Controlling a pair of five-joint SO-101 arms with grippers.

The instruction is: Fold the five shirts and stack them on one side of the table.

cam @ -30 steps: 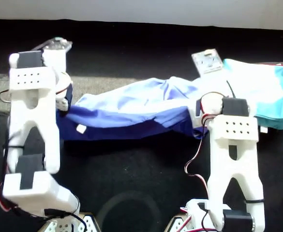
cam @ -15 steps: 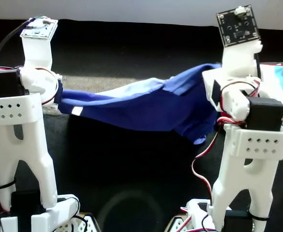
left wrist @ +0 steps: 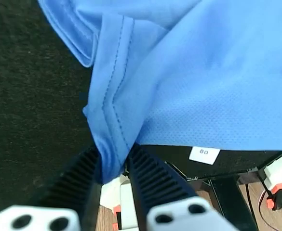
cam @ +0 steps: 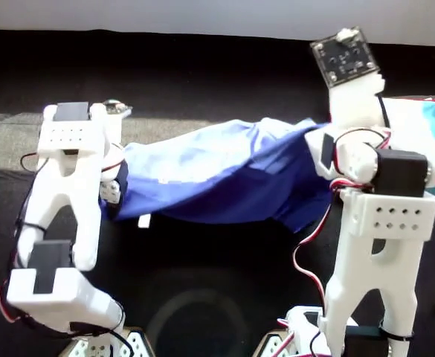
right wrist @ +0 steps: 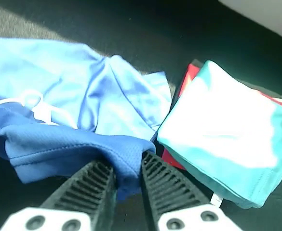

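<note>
A blue shirt [cam: 232, 175] hangs stretched between my two arms above the black table. My left gripper [left wrist: 114, 166] is shut on its hem [left wrist: 109, 144]; a white size tag [left wrist: 203, 154] dangles from the shirt's edge. At the other end my right gripper [right wrist: 126, 180] is shut on a bunched fold of the blue shirt [right wrist: 63, 110]. In the high view the left gripper [cam: 115, 195] holds the left end and the right gripper [cam: 323, 160] the right end. A folded teal shirt [right wrist: 227, 139] tops a stack with a red shirt [right wrist: 189, 79] under it at the table's right side.
The stack of folded shirts [cam: 425, 130] lies at the far right, close behind the right arm. A lit grey strip [cam: 13, 137] crosses the table's left part. The black tabletop [cam: 210, 268] in front of the hanging shirt is bare.
The left arm has come down and inward with its end of the shirt. The right arm has risen and shifted little sideways. The shirt now sags more toward the table.
</note>
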